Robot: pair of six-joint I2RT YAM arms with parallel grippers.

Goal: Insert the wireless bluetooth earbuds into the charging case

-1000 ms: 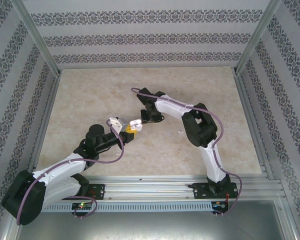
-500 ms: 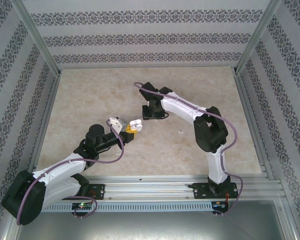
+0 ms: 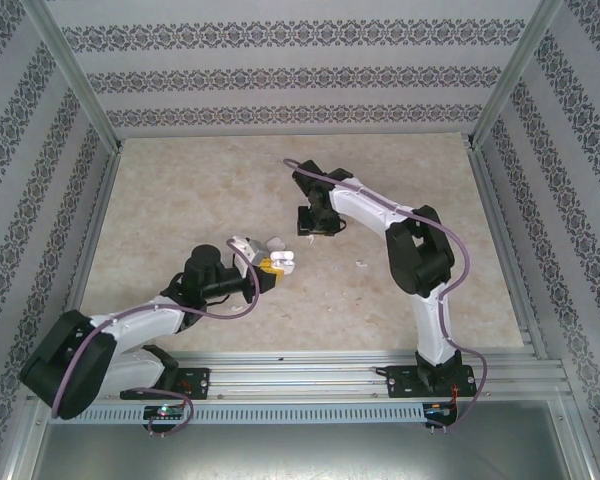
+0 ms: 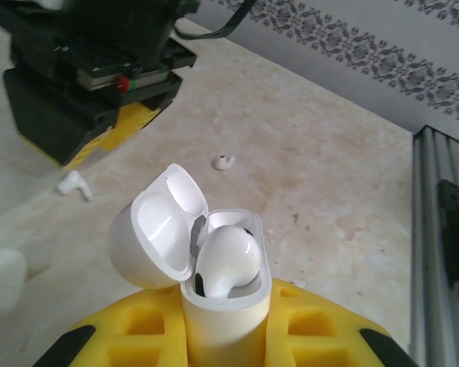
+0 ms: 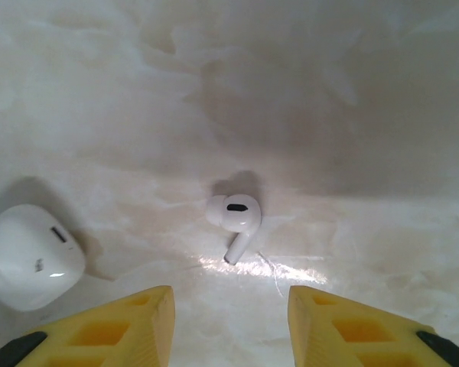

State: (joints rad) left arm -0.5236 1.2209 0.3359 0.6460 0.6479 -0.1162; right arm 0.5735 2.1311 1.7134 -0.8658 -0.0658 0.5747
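Note:
My left gripper (image 4: 226,340) is shut on an upright white charging case (image 4: 228,321), held between its yellow fingers (image 4: 314,325). The lid (image 4: 157,229) stands open and one earbud (image 4: 228,258) sits in the case. In the top view this gripper (image 3: 270,266) and case (image 3: 283,262) are at the table's middle. My right gripper (image 5: 229,300) hangs open over the table, and a loose earbud (image 5: 236,217) lies just beyond its fingertips. In the top view the right gripper (image 3: 316,226) is up and right of the case. A second loose earbud (image 3: 361,264) lies further right.
A second white case (image 5: 29,256), closed, lies on the table left of the right gripper, and in the top view this second case (image 3: 276,243) is just beyond the held one. The beige marbled table (image 3: 180,190) has metal rails and patterned walls around it.
The right gripper has drawn back from the held case, moving up and right over the table. The left gripper with the case has shifted slightly right and nearer.

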